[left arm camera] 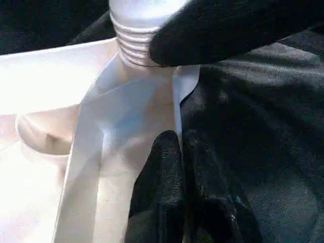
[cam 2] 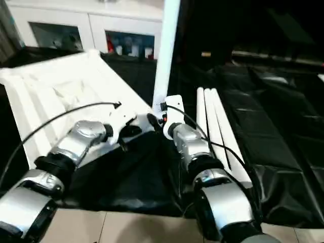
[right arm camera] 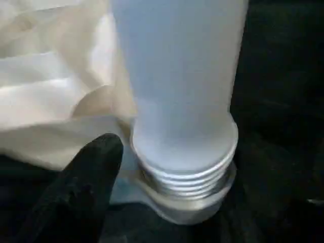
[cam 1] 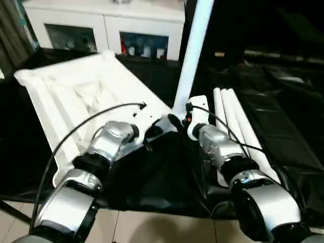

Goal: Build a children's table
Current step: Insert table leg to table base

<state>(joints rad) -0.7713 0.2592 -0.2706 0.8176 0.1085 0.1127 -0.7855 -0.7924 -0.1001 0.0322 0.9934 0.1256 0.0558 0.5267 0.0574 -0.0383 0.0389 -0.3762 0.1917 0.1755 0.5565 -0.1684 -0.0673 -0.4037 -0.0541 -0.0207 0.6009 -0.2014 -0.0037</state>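
- Left eye view gives me the table top (cam 1: 86, 96) lying upside down on the black cloth (cam 1: 162, 177), ribbed underside facing up, one corner pointing toward my two arms.
- At that near corner one leg (cam 1: 191, 55) stands upright, its lower end sitting in the round corner socket.
- In the right wrist view I can see the threaded end of that leg (right arm camera: 185, 172) partly into the socket, with a few thread rings showing above the rim.
- My right gripper (cam 1: 178, 119) is at the base of the upright leg; one black finger (right arm camera: 81, 187) sits just beside the threads. It has let go of the leg.
- My left gripper (left arm camera: 174, 167) is clenched, its two fingers pinching the wall of the table top just beside the socket.
- Three more legs (cam 1: 238, 126) lie side by side on the cloth beside my right forearm.
- Behind the table top stands a white cabinet (cam 1: 106, 25) with glass doors.
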